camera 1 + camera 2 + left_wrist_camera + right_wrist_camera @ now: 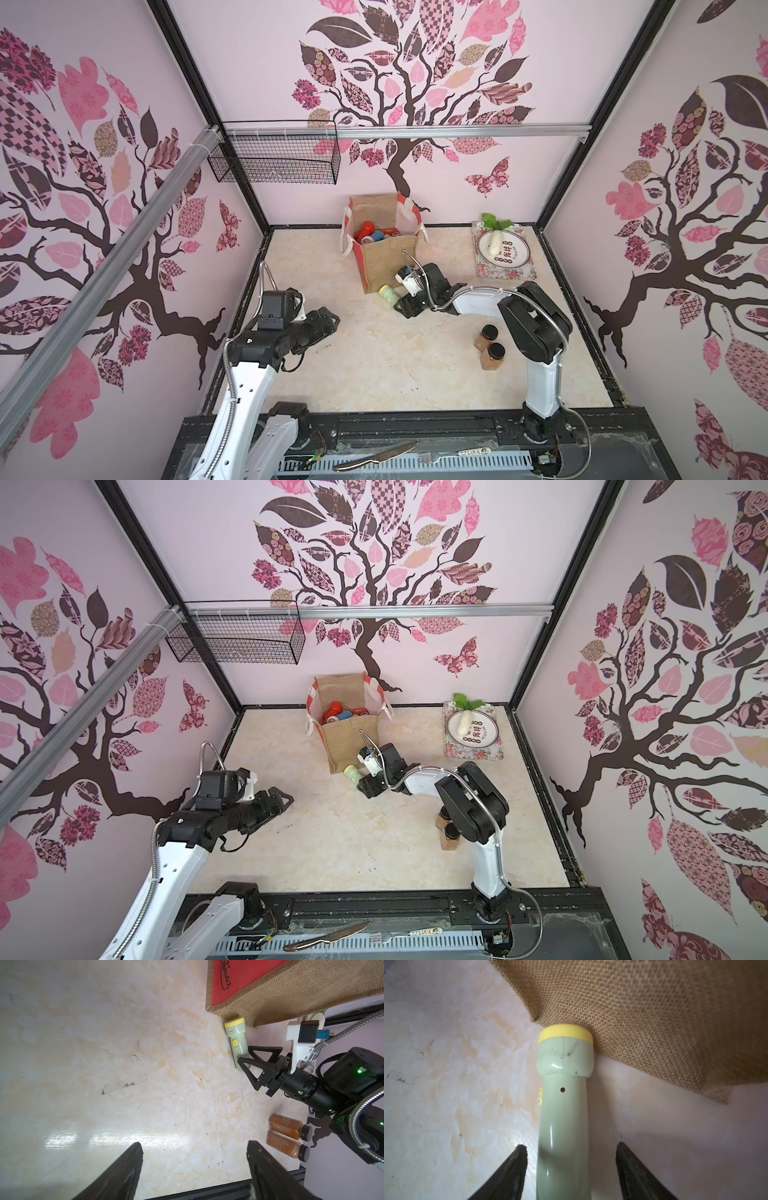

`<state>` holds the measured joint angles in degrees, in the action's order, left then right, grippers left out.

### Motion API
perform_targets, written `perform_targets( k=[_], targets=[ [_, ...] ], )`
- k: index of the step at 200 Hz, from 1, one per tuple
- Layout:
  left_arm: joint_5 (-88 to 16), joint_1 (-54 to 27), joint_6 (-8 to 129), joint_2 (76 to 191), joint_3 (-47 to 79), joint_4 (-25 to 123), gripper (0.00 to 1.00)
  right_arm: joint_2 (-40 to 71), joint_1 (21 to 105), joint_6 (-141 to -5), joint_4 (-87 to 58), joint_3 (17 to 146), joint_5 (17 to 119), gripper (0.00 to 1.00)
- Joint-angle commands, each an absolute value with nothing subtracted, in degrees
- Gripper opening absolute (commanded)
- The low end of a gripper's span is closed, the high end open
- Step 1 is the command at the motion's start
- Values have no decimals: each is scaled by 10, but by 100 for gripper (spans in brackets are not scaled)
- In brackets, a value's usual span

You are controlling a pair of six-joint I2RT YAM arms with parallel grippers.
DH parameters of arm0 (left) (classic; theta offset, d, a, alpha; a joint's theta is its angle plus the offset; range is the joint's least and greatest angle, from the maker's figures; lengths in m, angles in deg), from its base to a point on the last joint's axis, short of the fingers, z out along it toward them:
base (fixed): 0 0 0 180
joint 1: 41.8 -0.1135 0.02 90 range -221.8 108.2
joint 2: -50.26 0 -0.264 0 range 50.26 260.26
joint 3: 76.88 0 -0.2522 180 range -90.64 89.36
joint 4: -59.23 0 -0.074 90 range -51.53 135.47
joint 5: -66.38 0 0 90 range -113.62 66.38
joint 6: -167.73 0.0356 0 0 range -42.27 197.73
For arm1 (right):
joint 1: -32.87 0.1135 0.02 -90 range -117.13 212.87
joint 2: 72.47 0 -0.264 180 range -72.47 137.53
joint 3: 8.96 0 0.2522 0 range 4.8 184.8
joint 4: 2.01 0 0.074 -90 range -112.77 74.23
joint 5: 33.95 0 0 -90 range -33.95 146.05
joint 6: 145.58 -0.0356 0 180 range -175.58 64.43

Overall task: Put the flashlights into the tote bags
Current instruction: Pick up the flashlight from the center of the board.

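1. On the right gripper (570,1147) the fingers (517,1159) are apart and straddle the tail end of the pale green flashlight (562,1105). There's a gap on each side, so no grip yet.
2. That flashlight lies flat on the table (374,365) and runs straight ahead from between the fingers. Its yellow head ring touches the burlap wall of the tote bag (643,1012) just beyond the fingertips.
3. Right arm pose: stretched low and forward, wrist near table level, gripper roughly in line with the flashlight and aimed at the bag's base.
4. On the left gripper (194,1145) the fingers are spread with nothing between them. It hovers over bare table, well apart from bag and flashlight, with the arm bent. Looks parked.
5. Progress: several flashlights (372,232), red and blue among them, are already inside the bag. The green one is the only one I can see outside, so probably the last pick. To do: grip, lift over the rim, drop.
6. Two amber jars (490,345) stand to the right of the right fingers, beside that arm. Not task items.
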<state>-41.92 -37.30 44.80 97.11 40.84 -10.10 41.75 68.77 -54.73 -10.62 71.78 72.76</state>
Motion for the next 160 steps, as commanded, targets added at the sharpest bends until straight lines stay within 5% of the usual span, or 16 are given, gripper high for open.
perform_targets(
  k=[1,81,160],
  targets=[
    [-422,-373,462,966,417,-90,82,445,690,-548,-117,734,727,69],
    [-423,-371,459,959,415,-94,82,457,703,-535,-138,742,701,61],
    [-417,-371,462,955,411,-96,82,422,703,-508,-157,716,672,27]
  ],
)
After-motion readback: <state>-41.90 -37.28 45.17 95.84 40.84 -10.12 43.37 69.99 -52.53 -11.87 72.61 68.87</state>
